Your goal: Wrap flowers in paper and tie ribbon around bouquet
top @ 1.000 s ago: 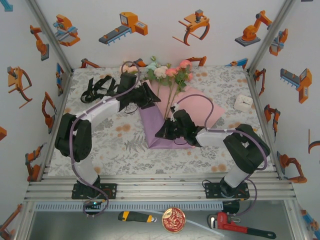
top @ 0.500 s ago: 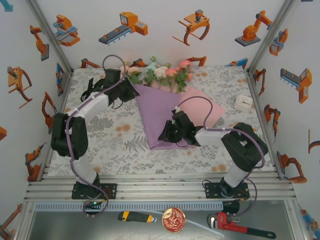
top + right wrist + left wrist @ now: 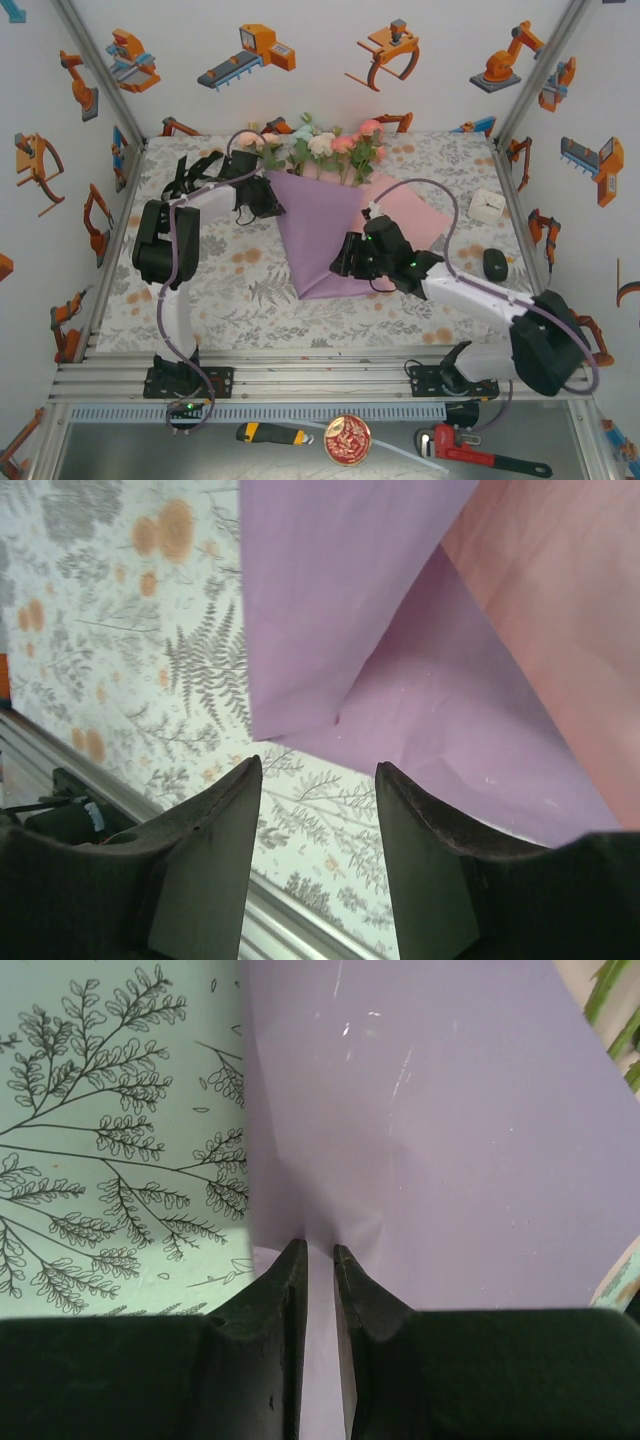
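Judging by its creases, the paper (image 3: 320, 235), folded over the flowers (image 3: 325, 145) mid-worktop (image 3: 230, 270), is thin, light and tearable: pinch an edge. The left hand (image 3: 318, 1252) has jaws a slit apart at its left edge, grip unclear; the right hand (image 3: 315, 770) hangs open, empty, over its lower tip.

White walls (image 3: 330, 95) with orange robot pictures (image 3: 256, 52) stand on three sides, framed by aluminium posts (image 3: 100, 62). A grey floral tablecloth (image 3: 235, 285) lies under even light. Before the metal rails (image 3: 320, 378) lie a utility knife (image 3: 272, 433), a round tin (image 3: 347, 440) and a red pipe wrench (image 3: 482, 456).
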Robot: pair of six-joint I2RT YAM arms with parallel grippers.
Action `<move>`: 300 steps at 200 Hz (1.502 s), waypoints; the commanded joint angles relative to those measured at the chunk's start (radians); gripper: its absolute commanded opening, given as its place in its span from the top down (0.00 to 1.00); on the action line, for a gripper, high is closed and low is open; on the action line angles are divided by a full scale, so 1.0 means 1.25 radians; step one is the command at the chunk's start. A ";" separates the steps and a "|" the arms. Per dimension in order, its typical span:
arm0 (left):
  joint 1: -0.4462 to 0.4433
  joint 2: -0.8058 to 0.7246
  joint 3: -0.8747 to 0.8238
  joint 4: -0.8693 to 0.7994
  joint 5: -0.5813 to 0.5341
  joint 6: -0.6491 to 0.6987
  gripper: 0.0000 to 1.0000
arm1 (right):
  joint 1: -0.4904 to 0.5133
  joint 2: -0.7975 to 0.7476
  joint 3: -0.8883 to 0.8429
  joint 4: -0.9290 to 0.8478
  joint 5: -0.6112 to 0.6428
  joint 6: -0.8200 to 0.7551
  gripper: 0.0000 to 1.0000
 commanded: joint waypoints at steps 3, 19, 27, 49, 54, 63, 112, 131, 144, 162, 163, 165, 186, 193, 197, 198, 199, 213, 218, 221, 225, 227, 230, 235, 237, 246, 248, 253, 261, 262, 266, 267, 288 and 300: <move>-0.003 -0.007 0.028 0.004 0.014 -0.001 0.78 | 0.052 -0.043 0.065 -0.068 0.044 -0.076 0.51; -0.002 -0.002 0.037 -0.002 0.009 0.000 0.78 | 0.088 0.020 0.123 -0.034 -0.018 -0.091 0.51; -0.003 -0.001 0.040 -0.003 0.009 -0.002 0.78 | 0.103 0.071 0.151 -0.004 -0.051 -0.092 0.52; -0.003 0.009 0.054 -0.008 0.009 -0.004 0.78 | 0.119 0.212 0.230 0.039 -0.091 -0.091 0.55; -0.002 0.013 0.058 -0.010 0.007 -0.003 0.78 | 0.119 0.234 0.242 0.049 -0.087 -0.090 0.56; -0.001 0.018 0.068 -0.016 0.005 0.000 0.78 | 0.117 0.276 0.258 0.058 -0.070 -0.090 0.58; 0.028 0.084 0.147 -0.039 -0.003 0.023 0.77 | 0.089 0.428 0.230 0.123 -0.110 -0.101 0.79; 0.050 0.133 0.201 -0.062 -0.003 0.036 0.77 | 0.074 0.425 0.182 0.137 -0.126 -0.087 0.84; 0.062 0.165 0.243 -0.078 0.003 0.045 0.77 | 0.072 0.410 0.152 0.139 -0.130 -0.087 0.85; 0.072 0.203 0.311 -0.107 0.009 0.062 0.77 | 0.072 0.386 0.113 0.145 -0.137 -0.082 0.85; 0.072 0.205 0.315 -0.110 0.008 0.063 0.77 | 0.072 0.385 0.111 0.145 -0.137 -0.082 0.85; 0.073 0.208 0.322 -0.112 0.008 0.065 0.77 | 0.072 0.382 0.106 0.145 -0.137 -0.081 0.85; 0.084 0.228 0.386 -0.141 0.009 0.078 0.77 | 0.072 0.349 0.073 0.155 -0.142 -0.075 0.84; 0.087 0.230 0.407 -0.153 0.010 0.080 0.77 | 0.072 0.335 0.072 0.151 -0.142 -0.076 0.84; 0.089 0.228 0.416 -0.158 0.013 0.082 0.77 | 0.072 0.326 0.073 0.146 -0.141 -0.078 0.83; 0.090 0.228 0.418 -0.159 0.014 0.082 0.77 | 0.072 0.324 0.073 0.145 -0.140 -0.079 0.83; 0.091 0.228 0.420 -0.160 0.014 0.081 0.77 | 0.072 0.322 0.074 0.145 -0.140 -0.079 0.83; 0.092 0.209 0.437 -0.170 0.023 0.083 0.77 | 0.072 0.292 0.089 0.124 -0.131 -0.090 0.82; 0.092 0.197 0.438 -0.173 0.026 0.084 0.77 | 0.071 0.281 0.096 0.117 -0.125 -0.096 0.82; 0.092 0.189 0.438 -0.175 0.029 0.084 0.77 | 0.070 0.275 0.101 0.111 -0.122 -0.099 0.81; 0.092 0.177 0.435 -0.175 0.033 0.083 0.76 | 0.069 0.267 0.107 0.104 -0.117 -0.102 0.81; 0.092 0.170 0.432 -0.175 0.035 0.083 0.76 | 0.068 0.263 0.109 0.102 -0.115 -0.104 0.81; 0.091 0.158 0.425 -0.173 0.037 0.082 0.76 | 0.066 0.258 0.113 0.098 -0.111 -0.105 0.81; 0.092 0.137 0.409 -0.167 0.039 0.078 0.76 | 0.061 0.249 0.118 0.095 -0.107 -0.107 0.81; 0.092 0.127 0.402 -0.162 0.042 0.076 0.76 | 0.058 0.246 0.120 0.094 -0.105 -0.107 0.81; 0.089 0.083 0.357 -0.135 0.048 0.065 0.75 | 0.047 0.236 0.124 0.096 -0.097 -0.103 0.80; 0.088 0.070 0.343 -0.129 0.049 0.061 0.75 | 0.044 0.233 0.124 0.098 -0.094 -0.102 0.80; 0.086 0.044 0.312 -0.108 0.054 0.052 0.74 | 0.036 0.230 0.123 0.101 -0.089 -0.101 0.80; 0.082 0.001 0.259 -0.081 0.062 0.037 0.74 | 0.023 0.231 0.123 0.102 -0.079 -0.099 0.80; 0.081 -0.004 0.251 -0.077 0.063 0.035 0.74 | 0.022 0.232 0.122 0.102 -0.078 -0.099 0.80; 0.079 -0.025 0.224 -0.065 0.064 0.028 0.73 | 0.016 0.233 0.123 0.103 -0.076 -0.098 0.80; 0.078 -0.030 0.217 -0.062 0.064 0.027 0.73 | 0.014 0.235 0.123 0.103 -0.076 -0.098 0.80; 0.054 -0.133 0.075 -0.016 0.066 -0.004 0.72 | -0.012 0.263 0.113 0.115 -0.086 -0.094 0.80; 0.037 -0.181 -0.003 0.003 0.058 -0.013 0.71 | -0.018 0.275 0.097 0.124 -0.083 -0.088 0.81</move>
